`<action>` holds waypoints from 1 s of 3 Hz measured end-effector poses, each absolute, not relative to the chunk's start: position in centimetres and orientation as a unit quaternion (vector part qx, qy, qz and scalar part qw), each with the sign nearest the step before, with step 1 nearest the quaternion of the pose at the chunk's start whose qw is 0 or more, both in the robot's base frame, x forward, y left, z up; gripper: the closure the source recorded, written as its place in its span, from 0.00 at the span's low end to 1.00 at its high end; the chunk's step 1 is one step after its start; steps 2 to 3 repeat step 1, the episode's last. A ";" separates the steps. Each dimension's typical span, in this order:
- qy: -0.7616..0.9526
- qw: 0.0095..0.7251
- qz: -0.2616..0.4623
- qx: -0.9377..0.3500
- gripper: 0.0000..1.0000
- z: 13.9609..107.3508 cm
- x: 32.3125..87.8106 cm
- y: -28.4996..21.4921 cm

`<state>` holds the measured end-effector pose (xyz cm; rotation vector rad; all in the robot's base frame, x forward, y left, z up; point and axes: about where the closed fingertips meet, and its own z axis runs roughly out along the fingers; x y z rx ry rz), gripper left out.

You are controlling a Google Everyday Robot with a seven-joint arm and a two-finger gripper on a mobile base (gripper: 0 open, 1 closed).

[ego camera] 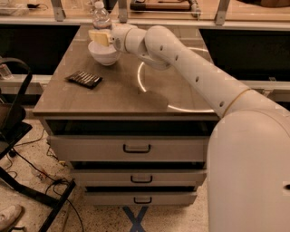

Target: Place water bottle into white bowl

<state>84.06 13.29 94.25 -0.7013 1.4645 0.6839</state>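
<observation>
brown cabinet top (pixel 118 97) bears the white bowl (pixel 105 55) toward eleven o'clock; the gripper (pixel 100 37) hangs over it, water bottle (pixel 101 17) upright at its twelve, seemingly for lowering in, hold impossible to tell.

You face a cabinet with a brown wooden top (pixel 118 97) and three pale drawers (pixel 136 148), each with a dark handle; a bright ring of light (pixel 141 81) reflects on the top. Behind it a pale shelf (pixel 253 22) on metal posts (pixel 220 11) runs across, dark beneath. The speckled floor (pixel 102 216) carries a blue tape cross (pixel 136 219), with black cables (pixel 40 174) and a black frame (pixel 45 199) at your left.
</observation>
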 end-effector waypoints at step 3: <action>0.641 0.636 0.301 -0.308 0.00 94.2 84.0 13.5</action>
